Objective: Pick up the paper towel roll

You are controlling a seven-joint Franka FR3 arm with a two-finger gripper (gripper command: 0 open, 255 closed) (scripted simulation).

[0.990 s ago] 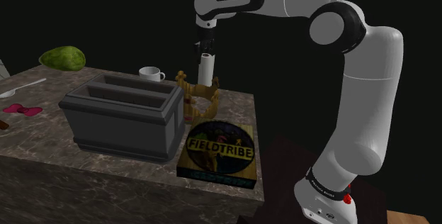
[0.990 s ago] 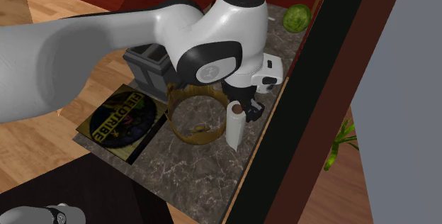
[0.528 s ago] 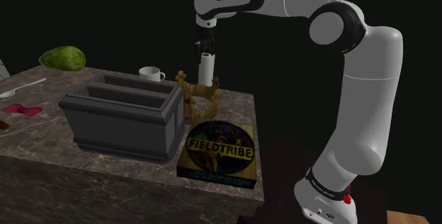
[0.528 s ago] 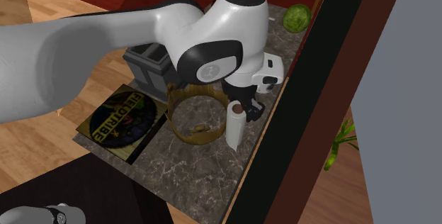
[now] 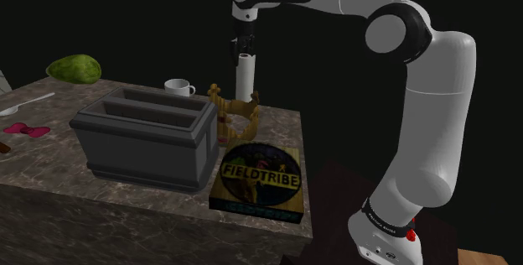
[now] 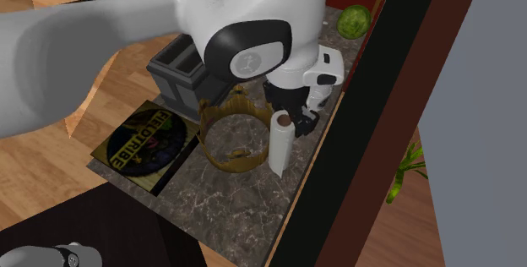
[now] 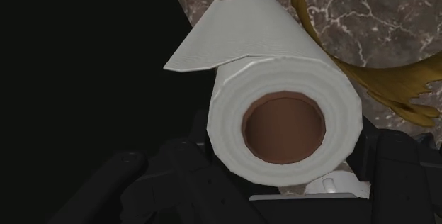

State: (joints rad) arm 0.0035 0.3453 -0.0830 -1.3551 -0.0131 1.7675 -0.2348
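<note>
Gripping: we find the gripper point(image 5: 243, 49) jaws clasped on the paper towel roll point(image 5: 244, 77) top.
Edges: roll near marble counter point(image 6: 245, 210) rim, just beside crown-shaped ring point(image 6: 228, 164).

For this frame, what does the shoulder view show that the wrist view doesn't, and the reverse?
Shoulder view adds: the white arm, a dark grey toaster, a white mug, a green fruit and the FIELDTRIBE box, all but the arm on the marble counter. Wrist view adds: the brown core seen end-on, and a loose sheet flap lifting off the roll's side. Shared: the white paper towel roll, clasped at its top end by the tool, with the golden crown-shaped ring beside it and the counter below.
</note>
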